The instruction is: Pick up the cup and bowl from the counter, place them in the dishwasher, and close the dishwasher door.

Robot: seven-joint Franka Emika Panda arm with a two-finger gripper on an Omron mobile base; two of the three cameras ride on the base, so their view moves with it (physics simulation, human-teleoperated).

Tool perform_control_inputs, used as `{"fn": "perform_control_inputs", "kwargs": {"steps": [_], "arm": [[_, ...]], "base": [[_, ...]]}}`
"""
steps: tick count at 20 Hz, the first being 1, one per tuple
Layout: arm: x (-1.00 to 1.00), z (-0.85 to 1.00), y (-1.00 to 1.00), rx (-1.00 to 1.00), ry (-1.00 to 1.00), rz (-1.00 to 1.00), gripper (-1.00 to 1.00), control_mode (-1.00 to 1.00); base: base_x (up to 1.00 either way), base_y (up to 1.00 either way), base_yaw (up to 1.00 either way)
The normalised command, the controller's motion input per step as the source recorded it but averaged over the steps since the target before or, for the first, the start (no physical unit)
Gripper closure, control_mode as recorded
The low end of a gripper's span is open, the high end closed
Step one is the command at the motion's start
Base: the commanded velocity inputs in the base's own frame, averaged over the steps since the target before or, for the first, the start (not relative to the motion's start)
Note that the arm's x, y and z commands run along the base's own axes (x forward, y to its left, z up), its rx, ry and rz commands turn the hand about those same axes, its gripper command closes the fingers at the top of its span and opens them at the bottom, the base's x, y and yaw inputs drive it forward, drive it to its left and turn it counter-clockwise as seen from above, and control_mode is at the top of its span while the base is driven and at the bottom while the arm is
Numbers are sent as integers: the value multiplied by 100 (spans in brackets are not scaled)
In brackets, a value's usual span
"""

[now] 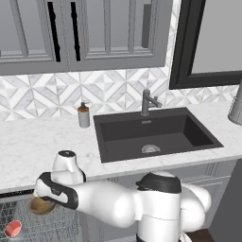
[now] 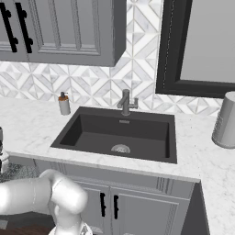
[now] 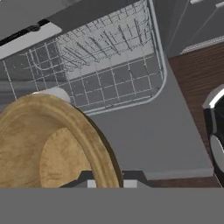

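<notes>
wooden bowl sits clamped in the end effector over the dishwasher rack; left base view adds the cup.

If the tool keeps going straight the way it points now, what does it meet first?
Probably the grey wire rack of the open dishwasher. The tool, shut on the shallow brown wooden bowl, looks down onto that rack in the hand view. The bowl's rim leads, so it would likely touch first; depth is unclear.

Below us the wire rack lies mostly open, with the cup at its near corner and the counter edge overhanging above.
</notes>
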Motion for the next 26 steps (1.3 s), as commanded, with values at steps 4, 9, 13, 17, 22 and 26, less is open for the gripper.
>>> {"fn": "perform_control_inputs", "kwargs": {"steps": [4, 9, 13, 17, 22, 26], "arm": [[5, -70, 0, -1, 0, 0, 100, -100], [0, -46, 4, -3, 0, 0, 100, -100], [1, -2, 23, -4, 0, 0, 100, -100], [22, -6, 42, -5, 0, -2, 100, -100], [6, -28, 10, -4, 0, -2, 100, -100], [0, -34, 0, -3, -2, -1, 100, -100]], "base": [[0, 0, 0], [0, 0, 0], [0, 0, 0], [0, 0, 0], [0, 0, 0], [0, 0, 0]]}}
